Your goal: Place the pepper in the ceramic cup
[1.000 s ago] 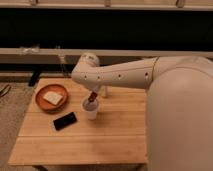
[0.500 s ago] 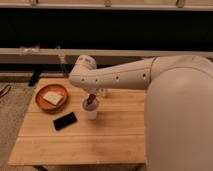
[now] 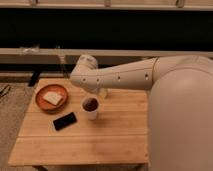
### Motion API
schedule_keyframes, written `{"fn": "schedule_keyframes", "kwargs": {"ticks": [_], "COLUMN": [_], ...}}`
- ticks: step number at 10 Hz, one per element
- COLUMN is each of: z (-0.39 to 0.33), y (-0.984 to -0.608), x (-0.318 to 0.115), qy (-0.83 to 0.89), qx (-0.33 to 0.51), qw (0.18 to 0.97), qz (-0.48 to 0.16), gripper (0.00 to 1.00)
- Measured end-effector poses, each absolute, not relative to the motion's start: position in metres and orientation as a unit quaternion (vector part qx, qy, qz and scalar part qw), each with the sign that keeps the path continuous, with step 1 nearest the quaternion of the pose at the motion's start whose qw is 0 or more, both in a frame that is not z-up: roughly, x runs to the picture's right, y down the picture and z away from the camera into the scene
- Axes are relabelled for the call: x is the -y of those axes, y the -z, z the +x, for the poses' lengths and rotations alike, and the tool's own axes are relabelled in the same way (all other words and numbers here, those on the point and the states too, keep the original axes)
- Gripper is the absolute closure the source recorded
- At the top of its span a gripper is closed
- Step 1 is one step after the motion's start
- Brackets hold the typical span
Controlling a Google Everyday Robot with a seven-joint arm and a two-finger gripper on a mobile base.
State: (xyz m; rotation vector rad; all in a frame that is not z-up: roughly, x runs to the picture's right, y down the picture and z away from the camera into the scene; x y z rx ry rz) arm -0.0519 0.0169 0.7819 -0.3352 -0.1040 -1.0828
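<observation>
From my remote seat: the white arm reaches in from the right across the wooden desk [image 3: 100, 140], elbow rounded above the far edge. The tool [image 3: 101, 93] sits low under the arm, just beyond and slightly right of the ceramic cup [image 3: 90, 108]; only a pale stub of it shows, so I cannot tell whether it is spread or closed, but it has hold of nothing. The cup stands upright near the desk's middle. Its mouth looks dark reddish-brown rather than pale, which I take to be the pepper [image 3: 90, 104] lying inside, though the shape is too vague to be sure. No pepper is visible anywhere on the desk surface, which supports that reading. To the left is an orange-brown plate [image 3: 42, 102] with a pale slab on it, and a black phone [image 3: 65, 121] lies flat in front, near the cup but not touching it. A pale upright part of the frame stands behind the desk. Judgement: the drop appears done. What is left, if anything, is lifting the arm away without tipping the cup.
</observation>
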Motion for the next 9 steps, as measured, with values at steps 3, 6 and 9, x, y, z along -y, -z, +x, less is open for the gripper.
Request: {"fn": "schedule_keyframes", "kwargs": {"ticks": [3,6,9], "z": [-0.043,-0.045,-0.043], "y": [-0.765,-0.762,-0.762], "x": [0.002,0.004,0.004], "qy": [0.494,0.492,0.491], "qx": [0.068,0.073,0.072], "qw": [0.855,0.856,0.856], "qz": [-0.142,-0.141,-0.141], "gripper": [0.20,0.20,0.20]}}
